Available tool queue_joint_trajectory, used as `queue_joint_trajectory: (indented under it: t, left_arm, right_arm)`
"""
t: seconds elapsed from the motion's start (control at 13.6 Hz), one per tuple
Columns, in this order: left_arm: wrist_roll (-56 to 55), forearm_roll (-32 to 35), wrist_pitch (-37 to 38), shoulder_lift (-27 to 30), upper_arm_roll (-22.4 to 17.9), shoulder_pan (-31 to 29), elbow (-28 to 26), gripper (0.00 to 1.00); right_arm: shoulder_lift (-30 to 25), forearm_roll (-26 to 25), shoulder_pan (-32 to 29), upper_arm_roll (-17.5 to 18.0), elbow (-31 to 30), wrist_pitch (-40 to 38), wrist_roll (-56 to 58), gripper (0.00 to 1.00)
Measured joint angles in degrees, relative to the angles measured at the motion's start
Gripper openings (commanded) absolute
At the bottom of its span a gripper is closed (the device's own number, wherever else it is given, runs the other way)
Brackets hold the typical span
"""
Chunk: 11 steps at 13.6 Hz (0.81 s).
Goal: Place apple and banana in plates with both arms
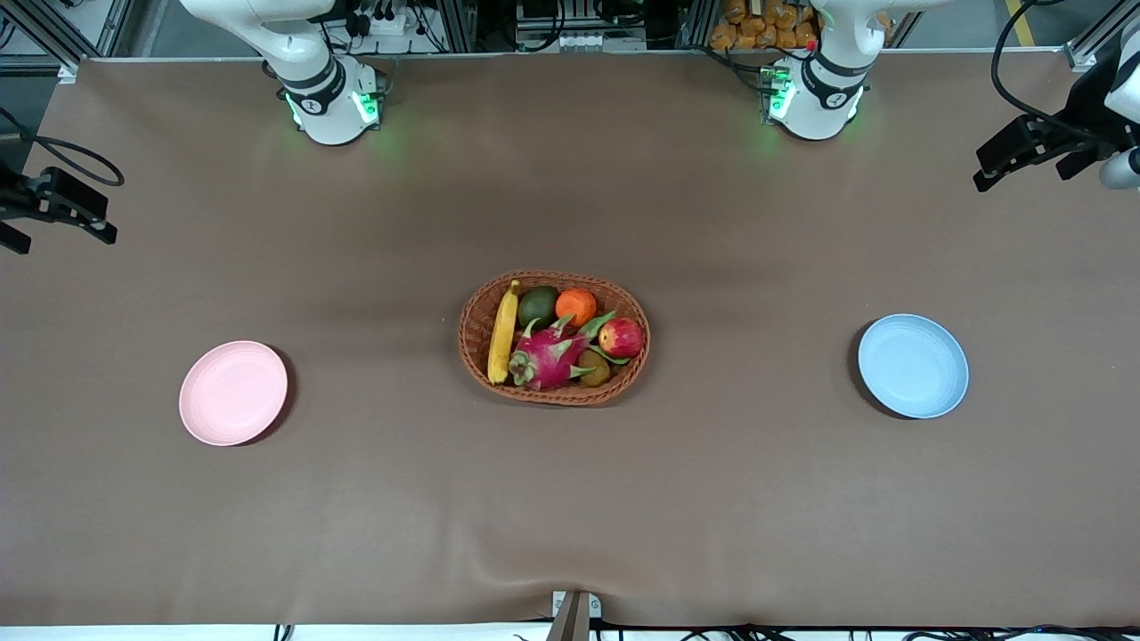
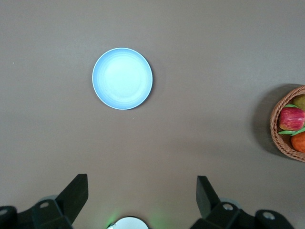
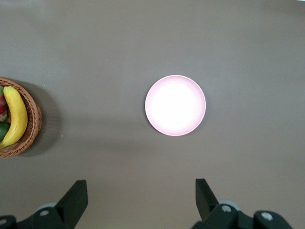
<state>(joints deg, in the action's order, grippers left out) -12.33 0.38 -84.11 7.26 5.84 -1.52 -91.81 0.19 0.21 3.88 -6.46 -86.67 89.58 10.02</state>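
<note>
Pink plate (image 1: 233, 393) lies empty toward the right arm's end. Wicker basket (image 1: 554, 338) mid-table holds the banana (image 1: 503, 332) and apple (image 1: 621, 337). Blue plate (image 1: 913, 365) lies empty toward the left arm's end. Right gripper (image 3: 141, 202) and left gripper (image 2: 142, 200) hang high, fingers spread. Risk: dragon fruit (image 1: 548, 356) crowds both fruits and may snag a finger.

Robot lab, aluminium framing (image 1: 463, 22), cables (image 1: 1024, 80)

Both arms waiting, raised high above the table. Left gripper (image 2: 140, 195) hovering at the left arm's end, pointing straight down, fingers spread wide. Right gripper (image 3: 140, 198) hovering at the right arm's end, likewise downward, fingers spread wide, holding nothing.
</note>
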Motion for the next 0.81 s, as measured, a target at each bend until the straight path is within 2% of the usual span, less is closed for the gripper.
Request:
queue_joint_trajectory:
  t: [0.81]
  left_arm:
    - [0.0,0.0,0.43,0.0,0.0,0.0,0.22,1.0]
  right_arm:
    - [0.6,0.0,0.87,0.67,0.0,2.0,0.09,1.0]
